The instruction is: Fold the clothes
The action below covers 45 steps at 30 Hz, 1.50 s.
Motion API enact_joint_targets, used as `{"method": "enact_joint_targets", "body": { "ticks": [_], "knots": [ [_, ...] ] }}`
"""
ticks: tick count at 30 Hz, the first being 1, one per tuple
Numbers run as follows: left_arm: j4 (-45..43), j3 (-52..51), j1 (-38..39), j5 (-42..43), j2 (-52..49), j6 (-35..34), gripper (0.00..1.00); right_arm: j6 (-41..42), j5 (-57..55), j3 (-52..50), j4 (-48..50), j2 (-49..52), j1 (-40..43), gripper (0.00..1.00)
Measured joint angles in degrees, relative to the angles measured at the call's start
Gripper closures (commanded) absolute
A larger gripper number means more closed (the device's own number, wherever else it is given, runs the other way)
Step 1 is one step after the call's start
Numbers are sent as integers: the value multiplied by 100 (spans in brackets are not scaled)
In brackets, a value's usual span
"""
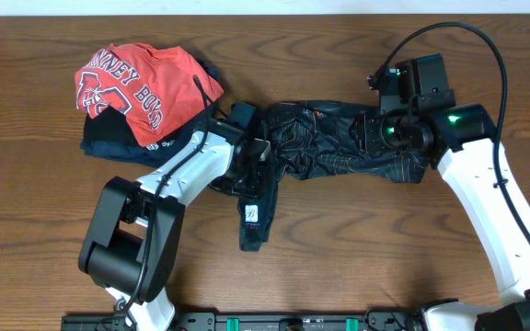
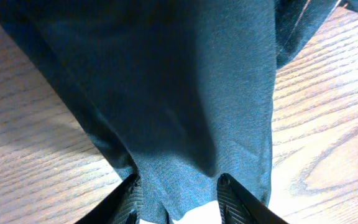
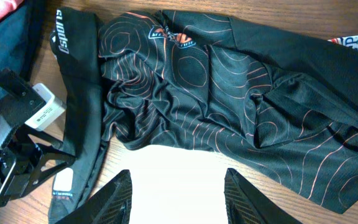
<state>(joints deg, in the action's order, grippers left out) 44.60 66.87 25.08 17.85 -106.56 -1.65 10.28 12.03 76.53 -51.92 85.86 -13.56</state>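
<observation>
jersey [image 1: 339, 138], black with thin contour lines, lies crumpled across the middle of the table [image 1: 26, 230], reaching toward the right edge. one strip trails toward the robot-side edge. left gripper [image 2: 179, 186] at the jersey's left end, fingers part-way apart, cloth bunched between them; pinched or loose, cannot tell. right gripper [image 3: 178, 186] over the right end, fingers spread, holding nothing. red t-shirt [image 1: 145, 83] lies on a navy garment [image 1: 109, 142] near the far left corner.

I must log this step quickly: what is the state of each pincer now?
Left pincer: jersey cloth between its fingers; grip cannot be told.
Right pincer: fingers apart, glare between; cannot be told.
</observation>
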Motion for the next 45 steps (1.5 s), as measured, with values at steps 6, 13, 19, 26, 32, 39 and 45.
{"method": "enact_joint_targets", "body": {
  "ticks": [6,13,19,26,32,39,45],
  "knots": [
    [-286,-142,11,15,2,-9,71,0,2,0,-11,0,0,56],
    [-326,-273,11,24,2,-4,94,2,2,0,-11,0,0,56],
    [343,-111,11,-52,61,-74,94,0,2,0,-17,0,0,55],
    [975,313,15,-833,1222,-269,94,0,-2,0,-13,0,0,55],
    [1329,411,15,-1827,2035,-291,94,0,-2,0,-7,0,0,55],
    [1255,264,15,-2573,1873,-310,94,0,-2,0,-11,0,0,54],
    [1346,243,20,-3136,1827,-586,68,0,-2,0,-11,0,0,52]
  ]
}}
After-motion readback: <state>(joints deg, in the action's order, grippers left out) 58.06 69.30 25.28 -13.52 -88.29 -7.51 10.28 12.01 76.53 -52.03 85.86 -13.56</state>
